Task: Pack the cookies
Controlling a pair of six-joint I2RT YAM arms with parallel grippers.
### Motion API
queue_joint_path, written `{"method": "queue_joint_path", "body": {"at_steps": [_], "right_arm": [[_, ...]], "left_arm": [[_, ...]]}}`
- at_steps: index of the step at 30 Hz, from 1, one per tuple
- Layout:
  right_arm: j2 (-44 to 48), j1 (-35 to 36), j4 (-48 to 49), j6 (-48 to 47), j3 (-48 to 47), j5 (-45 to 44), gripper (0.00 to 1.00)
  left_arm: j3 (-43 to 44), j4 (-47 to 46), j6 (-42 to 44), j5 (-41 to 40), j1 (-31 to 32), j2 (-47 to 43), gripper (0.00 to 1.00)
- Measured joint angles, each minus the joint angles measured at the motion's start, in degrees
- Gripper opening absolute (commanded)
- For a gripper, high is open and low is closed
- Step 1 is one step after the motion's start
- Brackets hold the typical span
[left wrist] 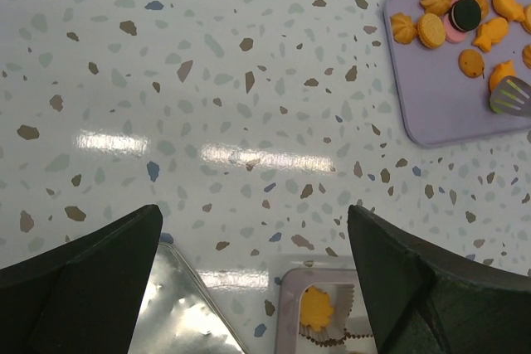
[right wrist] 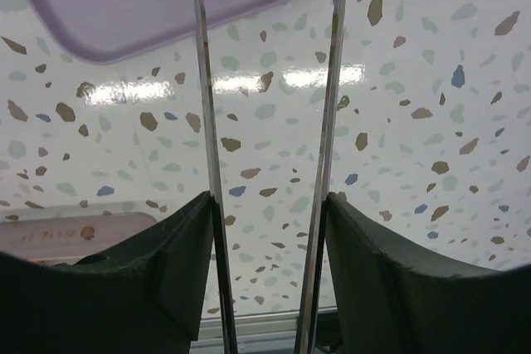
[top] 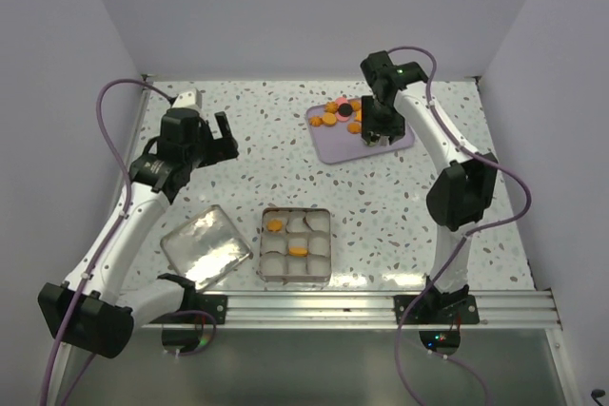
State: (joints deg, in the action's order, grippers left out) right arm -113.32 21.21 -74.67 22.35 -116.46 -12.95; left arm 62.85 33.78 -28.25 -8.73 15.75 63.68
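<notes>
Several cookies (top: 335,113) (left wrist: 431,29), mostly orange with one dark and two pink, lie on a lilac tray (top: 347,149) (left wrist: 448,97) at the back of the table. Over the tray's right part, my right gripper (top: 379,130) (right wrist: 265,205) holds metal tongs (right wrist: 205,80), whose tips (left wrist: 510,95) hang just above the tray near an orange cookie. A square tin (top: 324,278) (left wrist: 292,312) with white paper cups stands at the front centre and holds two orange cookies (top: 275,225) (left wrist: 317,306). My left gripper (top: 214,140) (left wrist: 253,221) hovers open and empty over the table's left.
The tin's shiny lid (top: 205,246) (left wrist: 178,312) lies flat left of the tin. A metal rail (top: 381,306) runs along the table's near edge. Walls close in the left, right and back sides. A corner of the tin (right wrist: 75,230) shows low in the right wrist view.
</notes>
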Motion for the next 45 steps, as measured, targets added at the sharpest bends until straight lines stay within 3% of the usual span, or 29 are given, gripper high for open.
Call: {"method": "queue_joint_path", "body": {"at_steps": [9,23,29,40,45], "right_arm": [[-6.0,-1.4,2.1,-1.0,-1.3,2.0,0.55],[-7.1,-3.5,2.8,-1.8,-1.8,4.2,0.36],[-5.8,-3.5,2.8,-1.8,-0.2,5.2,0.36],[6.2,-2.5,1.6,-0.9,0.9,10.0,0.35],[17.6,3.3,1.9,0.6,7.5,13.0,0.35]], "left_arm": [[0.0,-0.2,0.9,-0.5,0.0,1.8,1.0],[1.9,-0.4,1.4,-0.9,0.0,5.1,1.0],[2.7,-0.9,1.4,-0.6,0.0,6.3,1.0],[3.0,-1.2,0.9,-0.1,0.0,6.2,1.0],[2.1,-1.7,0.2,0.9,0.0,4.5,1.0]]}}
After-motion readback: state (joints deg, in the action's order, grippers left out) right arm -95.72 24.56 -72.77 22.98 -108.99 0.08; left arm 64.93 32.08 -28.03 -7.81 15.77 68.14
